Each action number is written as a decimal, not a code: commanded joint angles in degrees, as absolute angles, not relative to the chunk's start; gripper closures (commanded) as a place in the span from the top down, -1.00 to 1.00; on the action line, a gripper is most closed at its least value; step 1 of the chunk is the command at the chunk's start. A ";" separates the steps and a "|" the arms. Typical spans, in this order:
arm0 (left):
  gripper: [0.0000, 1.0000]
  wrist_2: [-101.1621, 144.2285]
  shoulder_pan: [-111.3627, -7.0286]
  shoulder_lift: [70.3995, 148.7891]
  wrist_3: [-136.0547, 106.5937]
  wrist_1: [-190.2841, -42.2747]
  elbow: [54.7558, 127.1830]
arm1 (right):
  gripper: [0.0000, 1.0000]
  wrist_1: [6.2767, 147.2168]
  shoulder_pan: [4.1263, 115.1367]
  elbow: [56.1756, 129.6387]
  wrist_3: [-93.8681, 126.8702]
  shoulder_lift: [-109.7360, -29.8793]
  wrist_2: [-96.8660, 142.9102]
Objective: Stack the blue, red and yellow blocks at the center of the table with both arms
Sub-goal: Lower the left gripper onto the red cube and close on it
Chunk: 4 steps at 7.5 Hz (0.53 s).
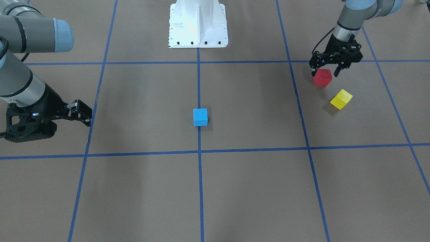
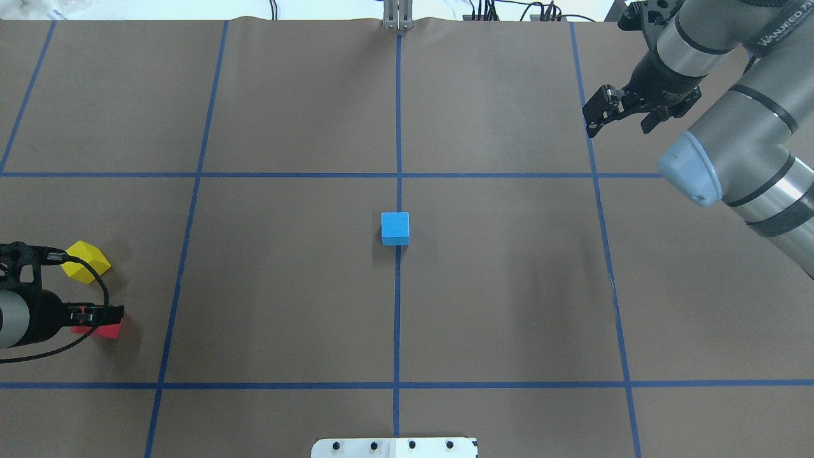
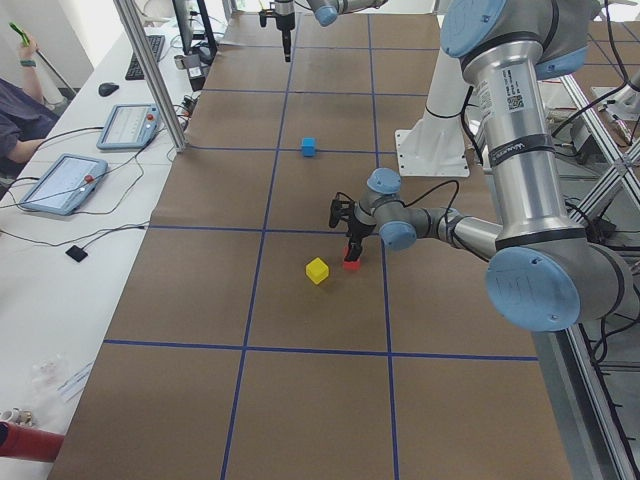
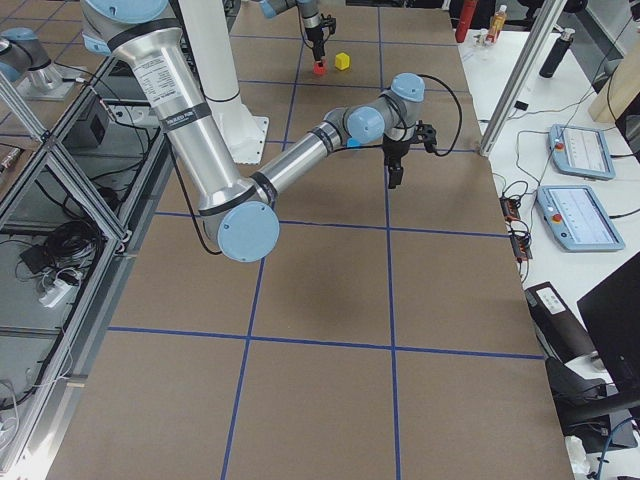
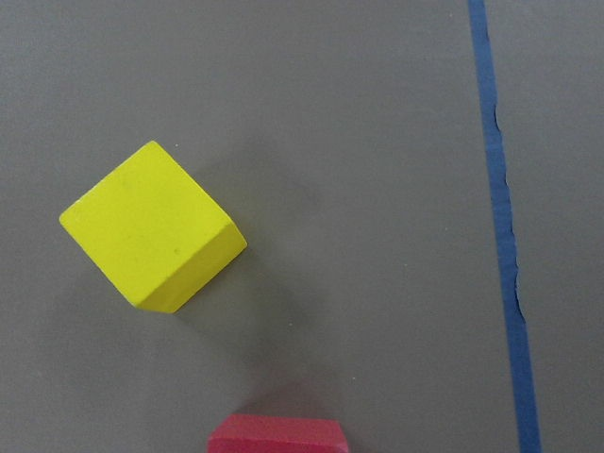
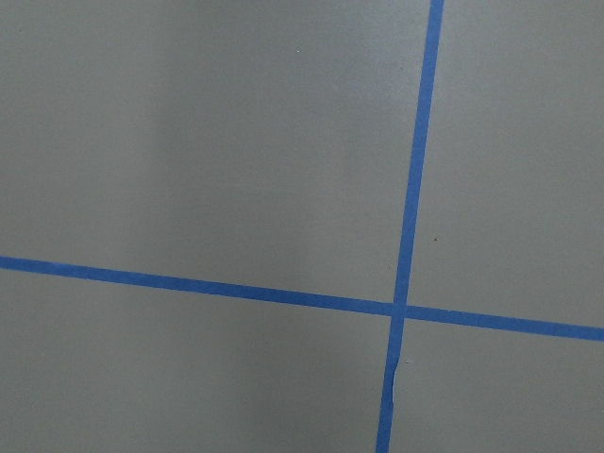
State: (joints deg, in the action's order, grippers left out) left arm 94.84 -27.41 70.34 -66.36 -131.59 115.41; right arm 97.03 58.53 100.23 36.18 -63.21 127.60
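Front-facing: left gripper (image 1: 324, 73) is spread wider than a cube and points down, its fingertips either side of the top of the red block (image 1: 323, 78). There is a small gap on one side, so a firm grip is not clear. The left arm (image 1: 352, 15) comes down steeply from the upper right of this view. The yellow block (image 1: 341, 99) is near the red one but not touching it. The blue block (image 1: 200, 117) sits on the centre tape line of the table (image 1: 252, 111). The right gripper (image 1: 90, 118) is parted and empty, held well above the table, pointing down.

Overhead: the red block (image 2: 108, 330) is partly hidden under a black finger, with the yellow block (image 2: 86, 261) just beyond it. The right gripper (image 2: 620, 127) is spread and empty at the far right, well apart from all the blocks.

Exterior left: the near arm reaches low and bent at the elbow, its tips at the red block (image 3: 351, 264).

Exterior right: the near arm stretches out over the table, gripper pointing down with nothing in it.

Left wrist: the yellow block (image 5: 151, 226) is turned diagonally, and the top of the red block (image 5: 276, 432) shows at the bottom edge. No fingers are in view.

Right wrist: only table and crossing tape lines (image 6: 396, 307).
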 commanded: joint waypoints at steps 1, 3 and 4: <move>0.94 95.10 -27.60 69.26 -64.25 -133.33 114.18 | 0.99 97.03 58.54 100.28 36.21 -63.37 127.71; 0.92 95.18 -27.42 70.57 -64.77 -133.24 113.20 | 0.99 97.03 58.54 100.28 36.21 -63.63 127.62; 0.90 95.27 -27.16 70.84 -64.86 -133.24 113.12 | 0.99 97.03 58.54 100.28 36.21 -63.63 127.53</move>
